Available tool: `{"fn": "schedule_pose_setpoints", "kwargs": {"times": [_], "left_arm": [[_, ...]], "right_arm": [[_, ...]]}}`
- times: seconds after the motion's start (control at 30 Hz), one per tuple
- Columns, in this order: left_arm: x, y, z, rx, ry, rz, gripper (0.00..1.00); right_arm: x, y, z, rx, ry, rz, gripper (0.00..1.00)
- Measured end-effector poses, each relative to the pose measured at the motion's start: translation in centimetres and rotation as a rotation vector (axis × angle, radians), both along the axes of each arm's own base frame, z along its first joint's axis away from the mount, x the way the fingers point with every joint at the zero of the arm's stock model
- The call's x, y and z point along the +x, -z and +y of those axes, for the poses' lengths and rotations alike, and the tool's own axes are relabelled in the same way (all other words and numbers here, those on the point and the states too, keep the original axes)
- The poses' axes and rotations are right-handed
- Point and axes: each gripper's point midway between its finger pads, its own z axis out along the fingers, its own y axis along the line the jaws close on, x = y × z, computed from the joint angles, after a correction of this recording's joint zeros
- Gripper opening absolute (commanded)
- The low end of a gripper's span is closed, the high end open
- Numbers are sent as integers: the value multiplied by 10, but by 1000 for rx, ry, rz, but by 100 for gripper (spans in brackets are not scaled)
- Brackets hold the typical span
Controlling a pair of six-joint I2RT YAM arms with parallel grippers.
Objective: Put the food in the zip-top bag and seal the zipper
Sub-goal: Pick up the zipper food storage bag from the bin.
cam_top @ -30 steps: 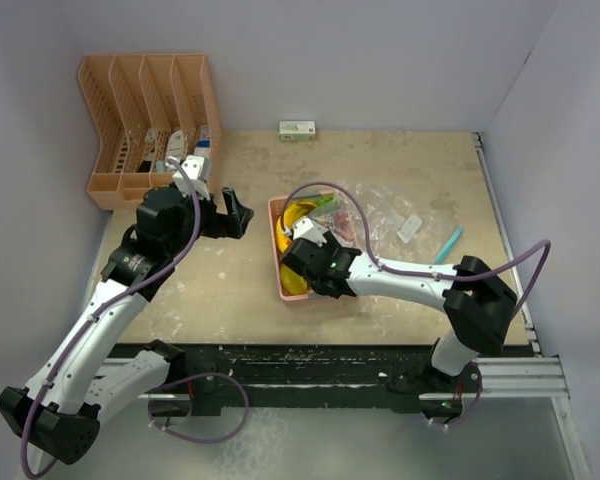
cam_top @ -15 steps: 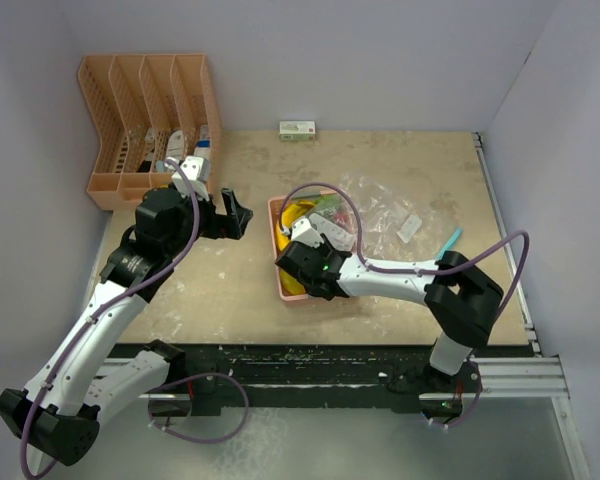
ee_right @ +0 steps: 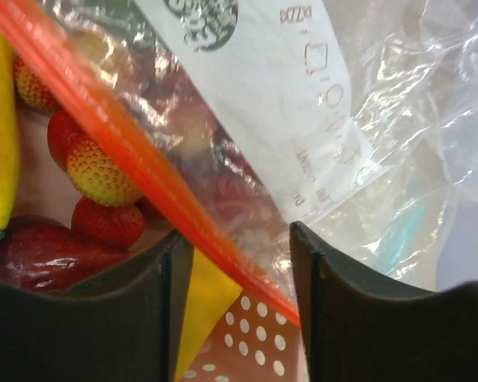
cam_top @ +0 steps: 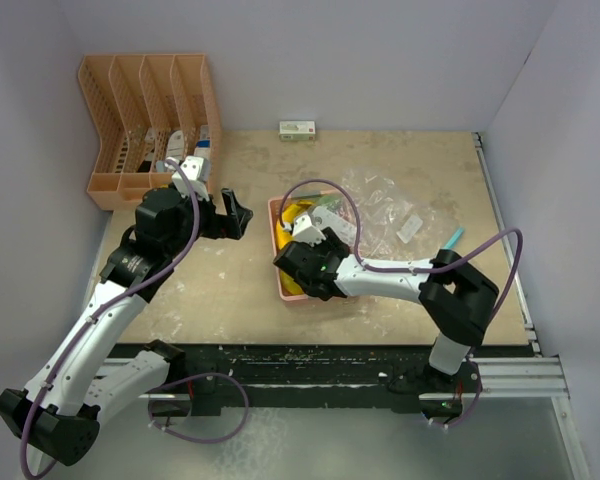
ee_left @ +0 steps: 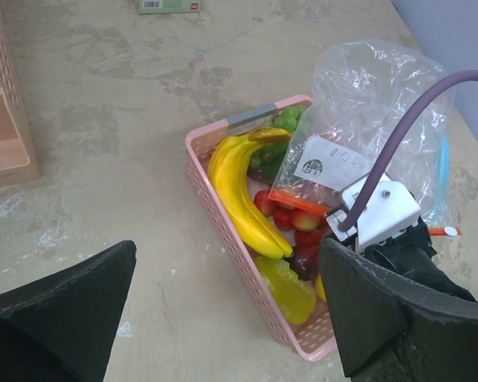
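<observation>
While my left jaws hung wide open and empty, my right jaws stood half open astride the zip-top bag's (ee_left: 366, 87) orange zipper (ee_right: 143, 159), over the food (ee_left: 247, 199) lying in the pink basket (ee_left: 207, 134), where closing risked pinching film, not fruit.

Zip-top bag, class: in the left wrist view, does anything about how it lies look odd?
Yes. The zip-top bag is crumpled and slumps over the edge of the pink basket, its orange zipper strip resting across the strawberries inside.
</observation>
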Motion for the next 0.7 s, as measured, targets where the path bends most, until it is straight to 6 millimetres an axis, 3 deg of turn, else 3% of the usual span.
{"fn": "schedule_pose_setpoints", "kwargs": {"times": [0.1, 0.37, 0.5, 0.67, 0.7], "left_arm": [[0, 0, 0, 0, 0, 0, 99], [0, 0, 0, 0, 0, 0, 99], [0, 0, 0, 0, 0, 0, 99], [0, 0, 0, 0, 0, 0, 99], [-1, 1, 0, 0, 0, 1, 99]], "right_arm": [[2, -3, -2, -23, 2, -17, 66], [10, 0, -4, -104, 7, -54, 57], [16, -7, -6, -127, 26, -100, 39], [25, -15, -14, -132, 61, -148, 0], [26, -16, -17, -135, 68, -154, 0]]}}
